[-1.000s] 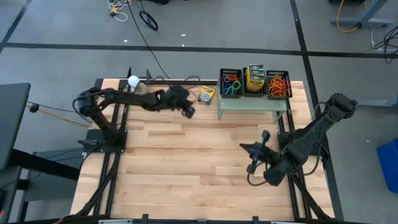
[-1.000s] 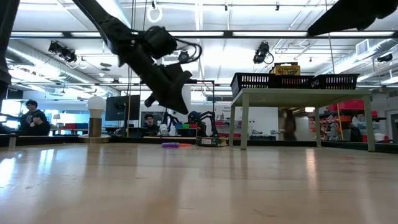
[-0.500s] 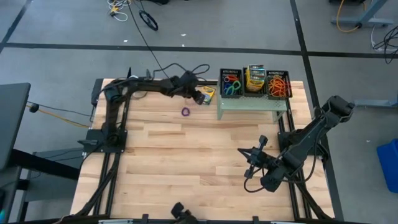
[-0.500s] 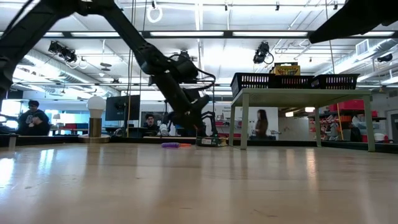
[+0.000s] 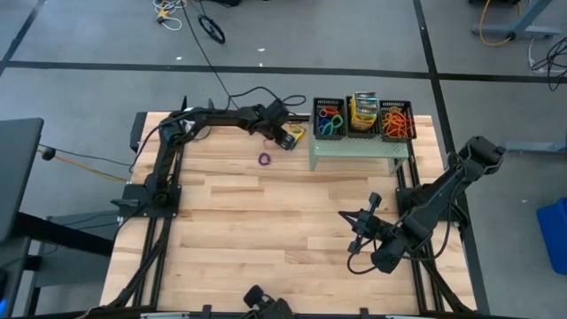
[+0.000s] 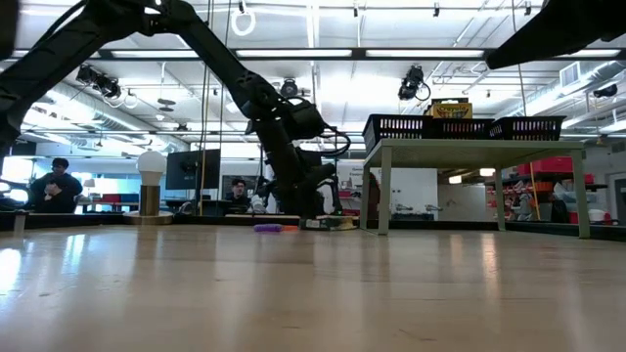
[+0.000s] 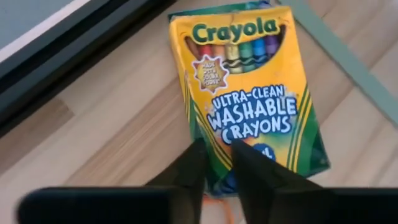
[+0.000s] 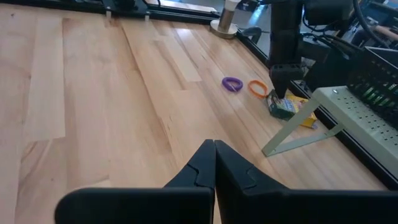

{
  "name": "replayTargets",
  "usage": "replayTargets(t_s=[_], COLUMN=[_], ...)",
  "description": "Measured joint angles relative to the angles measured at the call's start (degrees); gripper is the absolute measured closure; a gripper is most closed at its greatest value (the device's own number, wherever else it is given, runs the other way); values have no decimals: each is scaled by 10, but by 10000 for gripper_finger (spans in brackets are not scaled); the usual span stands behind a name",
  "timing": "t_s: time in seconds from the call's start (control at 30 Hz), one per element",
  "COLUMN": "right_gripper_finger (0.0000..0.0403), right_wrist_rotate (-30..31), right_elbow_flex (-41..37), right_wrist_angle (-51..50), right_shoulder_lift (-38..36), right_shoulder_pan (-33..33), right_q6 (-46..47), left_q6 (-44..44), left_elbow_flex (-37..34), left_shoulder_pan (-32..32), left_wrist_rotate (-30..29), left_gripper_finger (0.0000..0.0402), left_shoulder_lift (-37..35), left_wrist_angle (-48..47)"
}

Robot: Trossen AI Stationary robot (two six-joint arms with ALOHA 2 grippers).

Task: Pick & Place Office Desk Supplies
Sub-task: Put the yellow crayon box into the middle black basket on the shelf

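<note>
Wooden table holds Crayola "Ultra-Clean Washable Crayons" box.

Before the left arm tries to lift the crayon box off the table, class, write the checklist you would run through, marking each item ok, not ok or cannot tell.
1. Left gripper is at the crayon box: ok, its fingers sit over one end of the box.
2. Fingers are around the box: cannot tell; they stand narrowly apart over its face.
3. Box lies flat on the table: ok.
4. Purple ring and orange band are apart from the box: ok.
5. Right gripper is out of the way: ok, fingers shut, over bare wood.
</note>
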Motion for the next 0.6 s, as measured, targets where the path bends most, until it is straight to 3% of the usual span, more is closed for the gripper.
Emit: replayTargets(t_s=[0.17,0.37,0.6], right_gripper_finger=[401,401,401], right_wrist_rotate=[0,-5,-16], right_elbow_flex=[0,0,0], right_wrist_angle=[0,0,-10], right_shoulder_lift=[0,0,0], right_shoulder_pan=[0,0,13], right_q6=[0,0,22], left_q6=[40,73,88], left_elbow_flex=[1,-3,-78], left_shoulder_pan=[-1,-21,-61], left_wrist_rotate=[-1,-67,-130], left_gripper_finger=[390,394,395], left_shoulder_lift=[-11,-62,-184], left_wrist_angle=[-61,-151,-138])
